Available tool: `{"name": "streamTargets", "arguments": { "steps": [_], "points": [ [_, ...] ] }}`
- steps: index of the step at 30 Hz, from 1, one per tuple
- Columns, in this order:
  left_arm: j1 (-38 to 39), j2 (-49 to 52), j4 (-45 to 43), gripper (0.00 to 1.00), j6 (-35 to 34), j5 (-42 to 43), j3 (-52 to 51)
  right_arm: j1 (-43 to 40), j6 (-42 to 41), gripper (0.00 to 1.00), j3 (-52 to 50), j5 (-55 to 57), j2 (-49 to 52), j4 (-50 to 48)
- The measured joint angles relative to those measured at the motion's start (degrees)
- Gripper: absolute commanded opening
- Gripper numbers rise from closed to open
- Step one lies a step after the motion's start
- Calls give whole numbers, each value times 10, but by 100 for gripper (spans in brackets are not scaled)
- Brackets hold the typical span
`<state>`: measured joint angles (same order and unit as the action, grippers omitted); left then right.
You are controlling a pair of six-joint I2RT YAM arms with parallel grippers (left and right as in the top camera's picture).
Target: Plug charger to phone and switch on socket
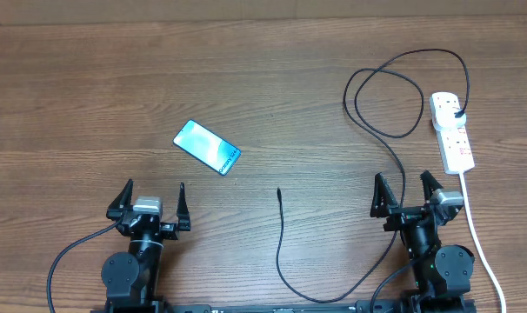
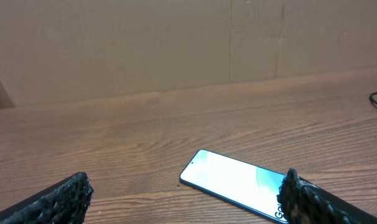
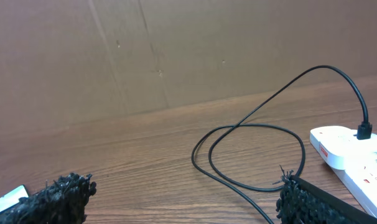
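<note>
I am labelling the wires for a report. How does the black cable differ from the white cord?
The black cable is thin; the white cord is thicker. The black cable loops across the table, while the white cord runs almost straight to the near edge. The black cable has a free tip; the white cord shows no free end. Both join the power strip.
</note>
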<state>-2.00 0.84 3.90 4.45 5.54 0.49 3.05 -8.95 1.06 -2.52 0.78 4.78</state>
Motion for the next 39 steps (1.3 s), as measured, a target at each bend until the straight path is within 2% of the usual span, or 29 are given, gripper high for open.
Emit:
{"name": "streamTargets", "arguments": {
  "steps": [39],
  "points": [
    [0, 0, 0, 100, 0, 0, 0, 0, 0, 100, 0, 0, 0, 0]
  ]
}}
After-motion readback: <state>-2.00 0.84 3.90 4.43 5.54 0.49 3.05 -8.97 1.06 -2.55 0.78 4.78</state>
